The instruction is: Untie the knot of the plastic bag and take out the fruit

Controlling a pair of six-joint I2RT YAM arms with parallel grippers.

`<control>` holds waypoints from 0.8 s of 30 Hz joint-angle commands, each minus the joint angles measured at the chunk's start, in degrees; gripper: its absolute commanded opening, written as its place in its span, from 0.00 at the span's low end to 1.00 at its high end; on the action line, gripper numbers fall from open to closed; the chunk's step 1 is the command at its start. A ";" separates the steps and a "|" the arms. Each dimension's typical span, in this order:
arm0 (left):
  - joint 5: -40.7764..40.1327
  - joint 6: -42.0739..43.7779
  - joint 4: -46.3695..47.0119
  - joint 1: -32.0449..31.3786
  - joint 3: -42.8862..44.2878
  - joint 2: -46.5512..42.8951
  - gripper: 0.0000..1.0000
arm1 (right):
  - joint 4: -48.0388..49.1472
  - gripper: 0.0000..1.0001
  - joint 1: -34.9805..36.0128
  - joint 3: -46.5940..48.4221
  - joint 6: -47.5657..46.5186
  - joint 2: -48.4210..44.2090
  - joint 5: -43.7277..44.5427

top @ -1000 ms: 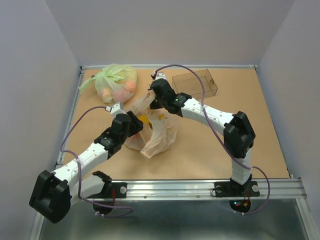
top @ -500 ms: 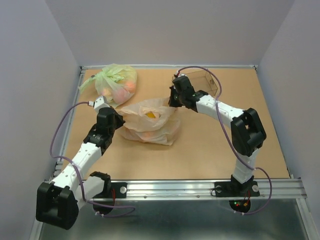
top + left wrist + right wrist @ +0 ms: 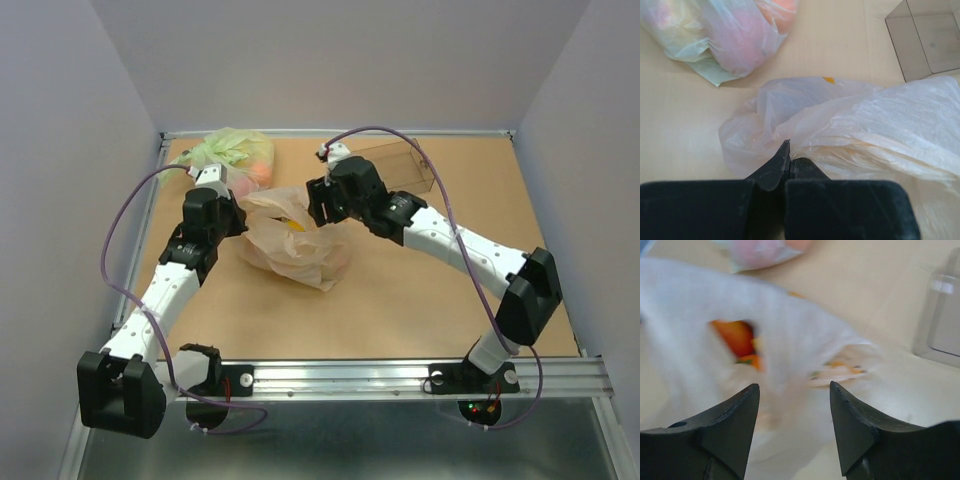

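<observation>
The plastic bag (image 3: 295,245) is held up by its left edge over the left-centre of the table (image 3: 400,290), between the two grippers, a wide, loose mass of thin pale peach film, crinkled all over and folded on itself. The film is translucent, and the fruit (image 3: 293,225) shows through a gap in it from above as a small yellow-orange patch. In the blurred right wrist view, an orange piece with a bit of green beside it sits in a gap in the film (image 3: 735,337). Whether the handles are tied I cannot tell. The left gripper (image 3: 787,156) is at the bag's left edge, its black fingers pressed together on a gathered fold of the film, which fans out in creases from the tips. The right gripper (image 3: 794,405) is over the bag's far right side with its jaws spread wide and nothing between them but film below. Behind the left gripper lies a smaller light-green bag (image 3: 228,152), also thin and translucent, with pinkish and orange rounds showing through it. A clear box (image 3: 398,165) of rigid smoky plastic, open at the top, stands at the far edge behind the right arm. The table is a flat, matte tan board framed by a metal rail (image 3: 400,375) at the near edge. Plain pale lilac-grey walls close in on three sides. Purple cables (image 3: 120,260) loop along both white-and-black arms.
</observation>
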 commanded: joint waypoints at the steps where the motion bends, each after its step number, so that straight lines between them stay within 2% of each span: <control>1: 5.37 3.70 1.69 0.06 0.21 -0.37 0.00 | 0.08 0.63 5.98 4.93 -5.24 -3.81 0.30; 7: 7.04 3.88 4.32 0.06 -3.22 -0.46 0.00 | 0.17 0.62 11.26 2.66 -4.89 -2.93 -0.23; 16: 10.30 1.60 8.98 0.06 -8.41 -0.46 0.00 | 0.17 0.64 15.93 -16.05 0.12 -6.10 0.39; 18: 10.30 1.77 8.98 0.06 -7.97 -0.19 0.00 | 0.00 0.64 16.19 -20.26 0.64 -6.71 -2.06; 21: 11.62 1.42 9.07 0.06 -8.23 -0.19 0.04 | -0.26 0.64 16.37 -21.87 2.49 -9.08 -4.01; 24: 12.94 0.72 8.37 -0.03 -9.02 -1.24 0.05 | -3.06 0.64 16.54 -18.11 1.71 -9.70 -3.57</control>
